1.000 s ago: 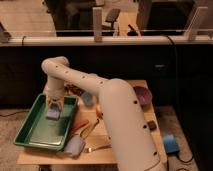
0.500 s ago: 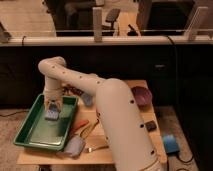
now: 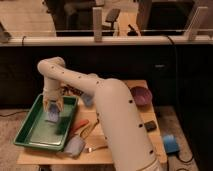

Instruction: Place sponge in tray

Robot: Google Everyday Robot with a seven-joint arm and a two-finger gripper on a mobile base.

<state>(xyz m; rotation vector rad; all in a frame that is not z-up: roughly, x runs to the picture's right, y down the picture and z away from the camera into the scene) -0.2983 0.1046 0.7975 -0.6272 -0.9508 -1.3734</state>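
The green tray (image 3: 35, 131) lies at the left end of the wooden table. My gripper (image 3: 52, 111) hangs down from the white arm over the middle of the tray's far part. It is shut on the sponge (image 3: 52, 117), a small blue-grey block held at its tip, just above the tray floor.
A larger flat blue-grey piece (image 3: 75, 145) lies at the tray's near right corner. A small blue-grey cup-like object (image 3: 88, 99) stands behind the arm. Orange utensils (image 3: 82, 128) lie beside the tray. A purple bowl (image 3: 141, 95) and a black item (image 3: 150, 126) sit at the right.
The arm's elbow and the gripper have shifted slightly left over the tray, and the sponge has moved with the gripper.
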